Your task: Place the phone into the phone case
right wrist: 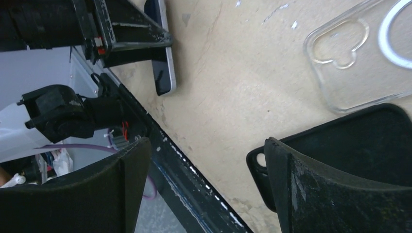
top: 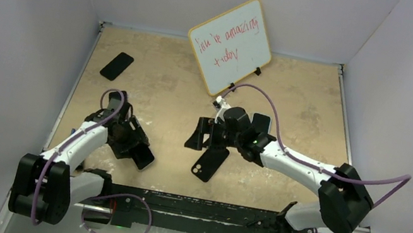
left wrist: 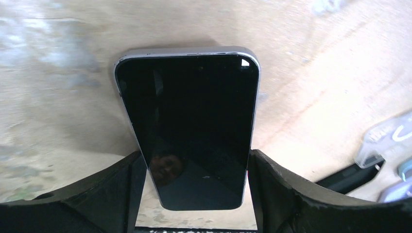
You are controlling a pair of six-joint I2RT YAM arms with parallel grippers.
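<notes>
Left claw (left wrist: 194,158) is gripping the phone (left wrist: 189,121); right claw (right wrist: 206,141) is hovering open beside the unfilled black phone case (right wrist: 359,136).

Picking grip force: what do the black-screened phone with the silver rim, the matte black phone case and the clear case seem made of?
The black-screened phone: glossy glass face, shows reflections; silver rim looks like satin metal. The black phone case: matte, probably silicone or soft plastic. The clear case: glossy transparent plastic, table visible through it; stiffness unclear.

The whiteboard (top: 230,45) carries red handwriting: the first line seems to read "you're amazing", the second "today".
</notes>
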